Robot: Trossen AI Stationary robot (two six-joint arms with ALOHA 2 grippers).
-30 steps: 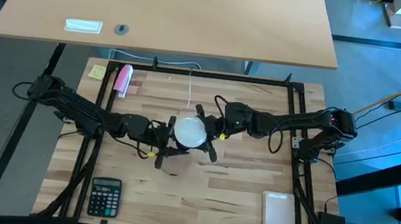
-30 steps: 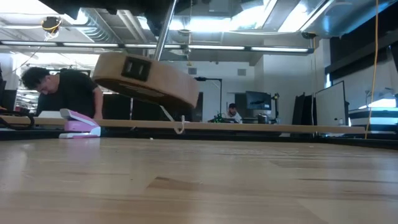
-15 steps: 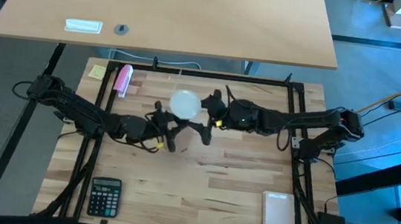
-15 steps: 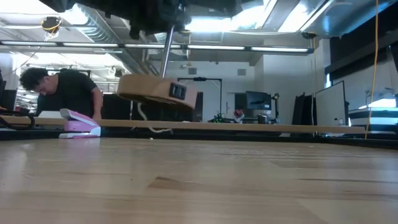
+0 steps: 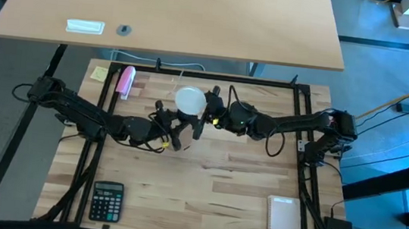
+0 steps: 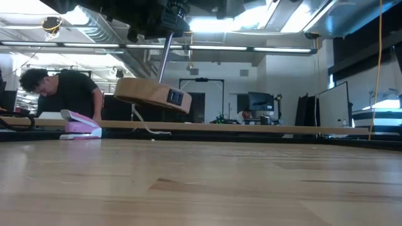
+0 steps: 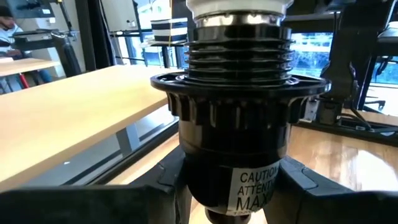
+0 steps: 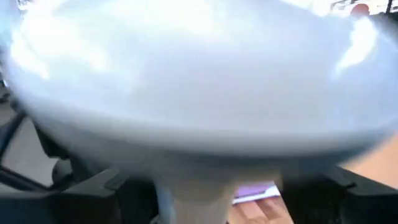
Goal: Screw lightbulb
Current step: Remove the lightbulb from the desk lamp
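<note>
lightbulb (image 5: 189,100) shifted up-table vs 1 s ago – right gripper (image 5: 203,113) prob. spread round it; left gripper (image 5: 175,129) clamps socket (image 7: 236,124).

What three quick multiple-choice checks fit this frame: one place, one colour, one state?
1. In the high view, where does the dark calculator lie on the wooden table?
A lower left; B upper right; C centre.
2. What colour is the stapler at the table's upper left?
A blue; B pink; C green.
3. How is the round wooden disc with a black socket?
A flat on the table; B raised off it, tilted; C upside down on the table.

Answers: 1 A, it sits by the lower-left corner. 2 B, its body is plainly pink. 3 B, the low view shows open air under the disc.
</note>
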